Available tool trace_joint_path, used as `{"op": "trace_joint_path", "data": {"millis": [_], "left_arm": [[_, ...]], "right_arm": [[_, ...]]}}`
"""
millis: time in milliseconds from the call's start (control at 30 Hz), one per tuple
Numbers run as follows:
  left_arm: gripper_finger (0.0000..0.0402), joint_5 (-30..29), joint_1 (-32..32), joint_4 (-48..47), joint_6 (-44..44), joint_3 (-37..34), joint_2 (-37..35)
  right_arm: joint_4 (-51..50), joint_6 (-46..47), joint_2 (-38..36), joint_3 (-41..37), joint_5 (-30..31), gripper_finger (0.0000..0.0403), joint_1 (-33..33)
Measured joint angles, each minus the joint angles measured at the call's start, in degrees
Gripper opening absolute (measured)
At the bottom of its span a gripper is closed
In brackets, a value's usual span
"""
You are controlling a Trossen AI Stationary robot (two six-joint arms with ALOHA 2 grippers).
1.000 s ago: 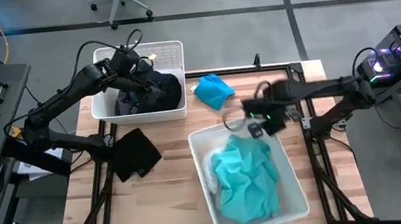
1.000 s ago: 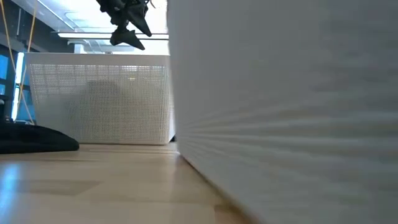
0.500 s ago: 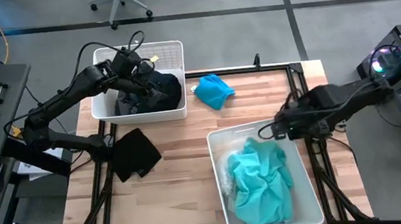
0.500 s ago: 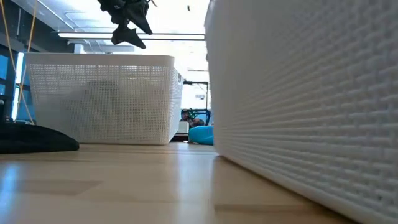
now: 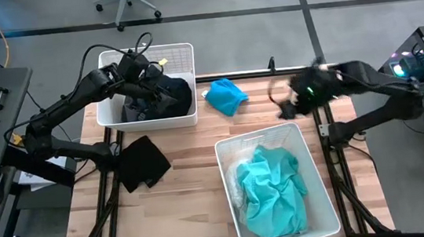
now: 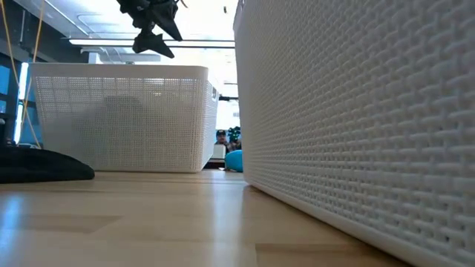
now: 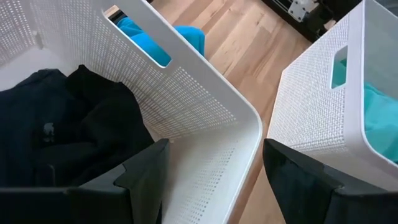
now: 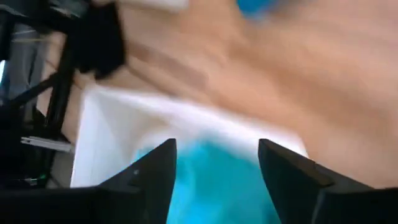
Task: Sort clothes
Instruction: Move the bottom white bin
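Two garments remain unsorted: bright blue cloth (image 5: 226, 96) far, black cloth (image 5: 142, 160) left. Left tool (image 5: 147, 78) and right tool (image 5: 283, 108) gape empty.

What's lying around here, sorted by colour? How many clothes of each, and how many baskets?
Black clothes: 2, a black heap in the far bin and a black garment at the table's left edge.
Turquoise garment: 1, in the near bin.
Bright blue garment: 1, on the table.
White bins: 2.
Total: 6.
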Motion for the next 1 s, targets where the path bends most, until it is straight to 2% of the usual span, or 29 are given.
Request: {"op": "trace_joint_path", "data": {"millis": [200,400,467,567,733,833,1000], "left_arm": [[0.0245,-0.07,0.00,-0.01,-3.70,0.00,0.00],[0.0245,-0.52,-0.84,0.08,-7.27,0.00,0.00],[0.0245,-0.85,-1.31,0.10,-8.25,0.00,0.00],[0.0245,-1.91,-2.28,0.13,-9.69,0.00,0.00],[0.0245,-3.57,-3.55,0.47,-9.88,0.00,0.02],[0.0245,-3.54,-3.69,1.34,-9.86,0.00,0.02],[0.0243,-3.57,-4.89,2.37,-9.22,0.02,0.02]], "right_arm": [[18.81,-26.62,10.94,-0.02,-0.31,0.0228,-12.25],[30.34,-38.01,26.45,-0.07,-0.16,0.0229,-19.44],[30.16,-38.88,31.12,0.63,0.65,0.0229,-20.19],[26.29,-40.44,36.21,4.76,10.45,0.0229,-19.28],[20.21,-43.98,41.37,11.89,15.14,0.0229,-18.41],[18.14,-46.94,41.77,15.04,15.37,0.0227,-18.10],[13.73,-54.93,36.89,17.51,15.83,0.0217,-18.10]]}}
